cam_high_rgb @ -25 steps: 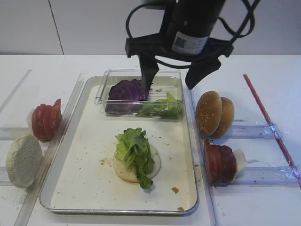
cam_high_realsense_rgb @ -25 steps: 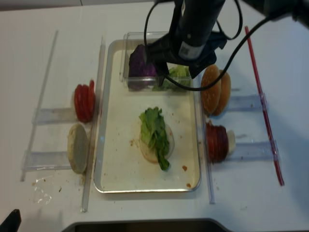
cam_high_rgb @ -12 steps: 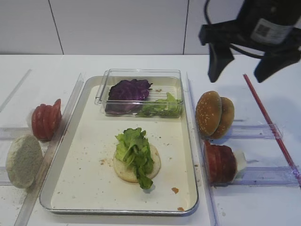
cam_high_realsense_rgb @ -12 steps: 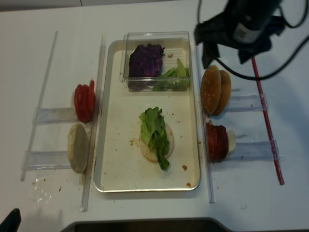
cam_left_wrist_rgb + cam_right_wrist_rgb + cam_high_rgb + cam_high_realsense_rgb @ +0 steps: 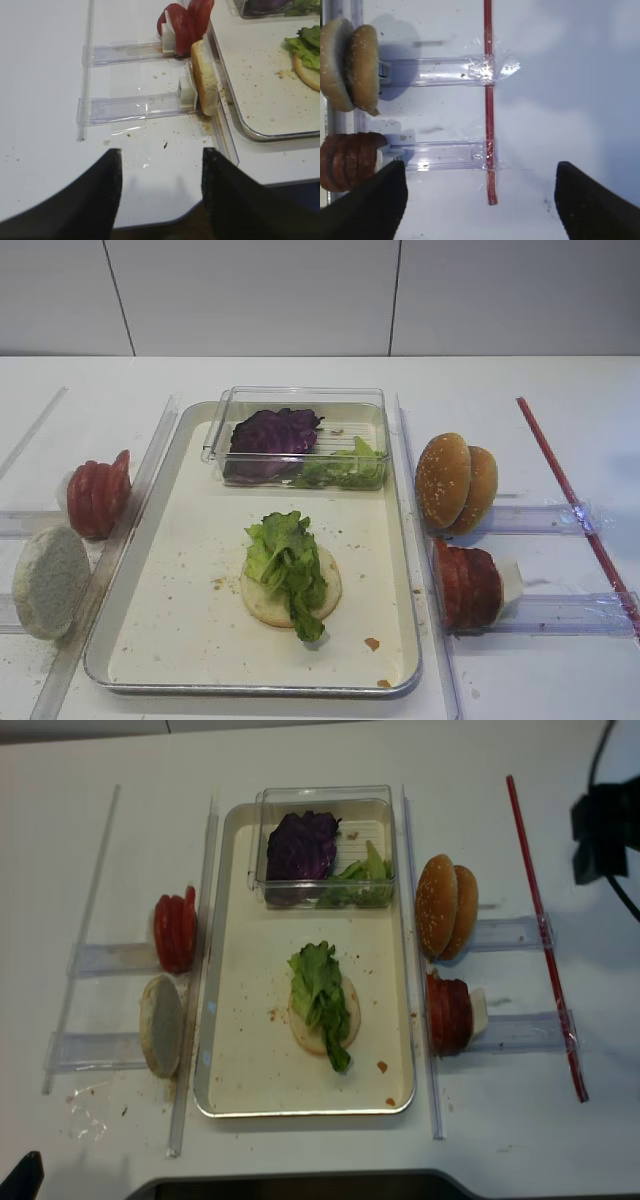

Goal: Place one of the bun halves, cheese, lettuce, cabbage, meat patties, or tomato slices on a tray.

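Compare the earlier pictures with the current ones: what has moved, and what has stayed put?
The right gripper, jaws open and empty, has swung from above the clear box rightward, off past the red strip. Nothing was grasped or released. The lettuce on its bun half, tray and side racks stayed unchanged.

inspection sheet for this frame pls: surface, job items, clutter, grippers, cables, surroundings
Surface: white table, crumbs near its front left.
Job's things: lettuce lies on a pale bun half in the tray; cabbage in the clear box; tomato slices and floury bun left; sesame buns and dark red slices right.
Clutter: red strip, clear holders.
Grippers: right gripper open, empty; left gripper open, empty.
Cables: one black.
Surroundings: white wall panels.
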Action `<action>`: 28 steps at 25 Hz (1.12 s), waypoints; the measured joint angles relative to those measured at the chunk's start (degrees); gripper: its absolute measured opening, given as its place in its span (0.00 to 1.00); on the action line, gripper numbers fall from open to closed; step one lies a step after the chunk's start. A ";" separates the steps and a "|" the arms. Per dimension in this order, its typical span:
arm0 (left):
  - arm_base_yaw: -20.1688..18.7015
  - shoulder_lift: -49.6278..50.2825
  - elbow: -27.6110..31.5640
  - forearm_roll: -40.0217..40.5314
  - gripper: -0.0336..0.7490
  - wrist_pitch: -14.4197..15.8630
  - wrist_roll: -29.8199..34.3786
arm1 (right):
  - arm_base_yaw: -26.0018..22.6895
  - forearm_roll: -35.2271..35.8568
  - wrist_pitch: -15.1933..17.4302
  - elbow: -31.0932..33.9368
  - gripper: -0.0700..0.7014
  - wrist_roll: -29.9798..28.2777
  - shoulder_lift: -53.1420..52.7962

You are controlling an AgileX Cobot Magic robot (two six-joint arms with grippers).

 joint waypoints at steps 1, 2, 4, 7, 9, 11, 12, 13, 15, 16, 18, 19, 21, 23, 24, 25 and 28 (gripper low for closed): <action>0.00 0.00 0.00 0.00 0.49 0.00 0.00 | -0.67 -0.45 0.11 0.90 0.89 -0.44 -1.47; 0.00 0.00 0.00 0.00 0.49 0.00 0.00 | -1.15 -0.93 0.20 1.98 0.89 -0.86 -2.94; 0.00 0.00 0.00 0.00 0.49 0.00 0.00 | -1.55 -2.31 0.20 4.01 0.89 -1.70 -5.52; 0.00 0.00 0.00 0.00 0.49 0.00 0.00 | -1.62 -4.56 0.32 7.03 0.89 -2.19 -9.47; 0.00 0.00 0.00 0.00 0.49 0.00 0.00 | -1.62 -6.23 0.43 8.96 0.89 -2.19 -12.45; 0.00 0.00 0.00 0.00 0.49 0.00 0.00 | -1.62 -6.92 0.43 11.09 0.89 -2.19 -15.33; 0.00 0.00 0.00 0.00 0.49 0.00 0.00 | -1.62 -7.04 0.43 11.96 0.88 -2.19 -16.89; 0.00 0.00 0.00 0.00 0.49 0.00 0.00 | -1.62 -7.04 0.43 13.07 0.88 -2.33 -18.44; 0.00 0.00 0.00 0.00 0.49 0.00 0.00 | -1.62 -6.77 0.43 15.21 0.86 -3.13 -20.92; 0.00 0.00 0.00 0.00 0.49 0.00 0.00 | -1.62 -6.51 0.53 16.33 0.85 -3.67 -22.64; 0.00 0.00 0.00 0.00 0.49 0.00 0.00 | -1.62 -6.49 0.53 18.68 0.82 -4.72 -25.39; 0.00 0.00 0.00 0.00 0.49 0.00 0.00 | -1.62 -6.49 0.62 19.65 0.81 -4.99 -26.97; 0.00 0.00 0.00 0.00 0.49 0.00 0.00 | -1.62 -6.49 0.76 21.73 0.77 -5.45 -29.91; 0.00 0.00 0.00 0.00 0.49 0.00 0.00 | -1.62 -6.49 0.89 23.60 0.75 -5.57 -33.36; 0.00 0.00 0.00 0.00 0.49 0.00 0.00 | -1.62 -6.49 1.03 24.55 0.74 -5.57 -35.02; 0.00 0.00 0.00 0.00 0.49 0.00 0.00 | -1.62 -6.49 1.15 25.22 0.73 -5.57 -36.39; 0.00 0.00 0.00 0.00 0.49 0.00 0.00 | -1.62 -6.49 1.29 27.52 0.71 -5.57 -40.95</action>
